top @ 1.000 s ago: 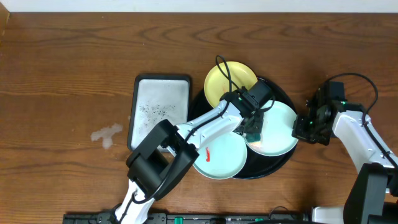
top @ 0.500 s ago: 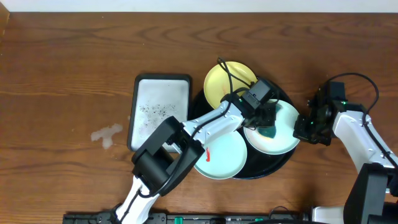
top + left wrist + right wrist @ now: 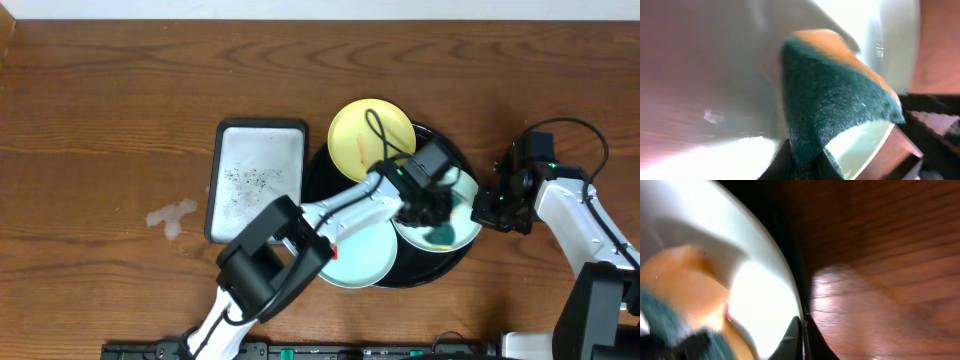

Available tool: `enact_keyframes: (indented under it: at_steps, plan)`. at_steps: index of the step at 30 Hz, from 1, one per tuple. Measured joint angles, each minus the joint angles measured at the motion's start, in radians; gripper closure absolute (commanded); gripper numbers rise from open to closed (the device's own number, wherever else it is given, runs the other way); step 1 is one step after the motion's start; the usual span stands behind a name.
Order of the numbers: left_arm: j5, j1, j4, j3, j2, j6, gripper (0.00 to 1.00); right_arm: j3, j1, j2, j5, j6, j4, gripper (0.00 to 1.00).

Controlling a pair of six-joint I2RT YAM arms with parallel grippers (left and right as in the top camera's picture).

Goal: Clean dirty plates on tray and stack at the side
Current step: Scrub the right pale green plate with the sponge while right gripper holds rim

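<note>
Overhead view. One black tray (image 3: 322, 172) was recorded on the wooden table (image 3: 110, 110), and three plates were counted on it: one yellow and two mint-blue.

- The yellow plate (image 3: 372, 125) was seen at the far side, lying across the tray's rim and partly beyond it. A faint orange streak was noted on it.
- The near mint-blue plate (image 3: 360, 258) was seen in the near-left part of the tray, with a red smear on its left side.
- The right mint-blue plate (image 3: 458, 188) was seen at the right side of the tray.

One grey sponge tray (image 3: 258, 150) was noted just left of the black tray, with dark specks scattered on its floor. One pale stain (image 3: 172, 215) was seen on the table further left.

One sponge (image 3: 443, 235) was counted. It was held in the left gripper (image 3: 432, 212) and pressed onto the right mint-blue plate. In the left wrist view its green face and orange backing were seen against the pale plate surface, with the jaws clenched on its lower end.

The right gripper (image 3: 490, 208) was positioned at the right edge of the same plate. In the right wrist view its jaws were seen pinched almost together on that plate's rim, just beside the tray's dark edge.
</note>
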Motion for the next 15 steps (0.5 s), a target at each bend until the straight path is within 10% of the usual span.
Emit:
enact_keyframes:
  at_steps: [15]
  plan:
    - [-0.105, 0.148, -0.142, 0.003, -0.015, 0.049, 0.93, 0.0, 0.001, -0.001, -0.005, 0.0, 0.001, 0.99]
